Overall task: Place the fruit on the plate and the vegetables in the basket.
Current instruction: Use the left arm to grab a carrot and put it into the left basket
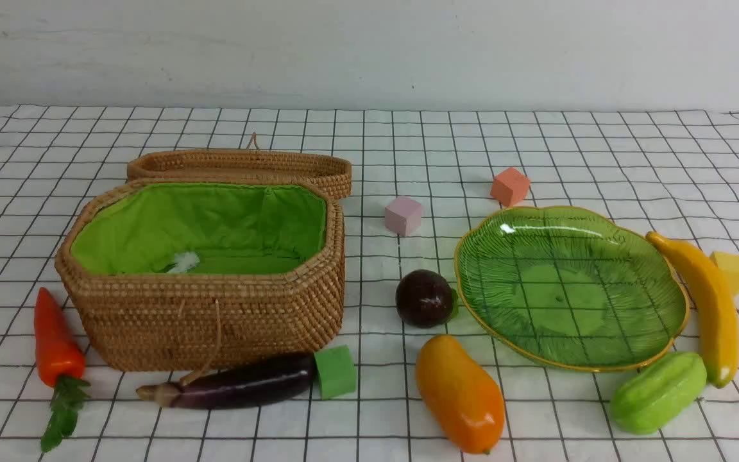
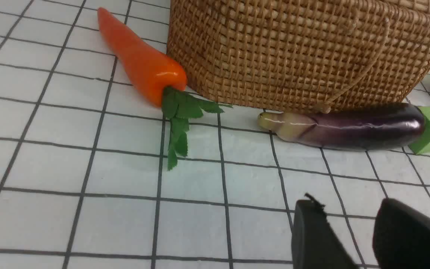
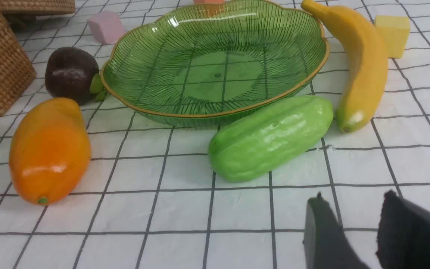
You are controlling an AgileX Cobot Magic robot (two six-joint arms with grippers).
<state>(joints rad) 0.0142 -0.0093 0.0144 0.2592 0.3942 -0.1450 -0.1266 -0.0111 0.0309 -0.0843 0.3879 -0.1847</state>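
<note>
Lying: glossy eggplant (image 1: 241, 385) seemingly touching woven basket (image 1: 215, 321) | ribbed leaf-shaped glass plate (image 1: 568, 333) | left hand (image 2: 349, 203), right hand (image 3: 354, 198) parted, empty

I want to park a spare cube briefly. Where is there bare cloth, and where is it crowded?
Bare: the far strip behind the basket and plate; the near corner in front of the carrot and eggplant; the gap between basket and pink cube. Crowded: the plate's near rim, hemmed by mango, gourd and banana.
</note>
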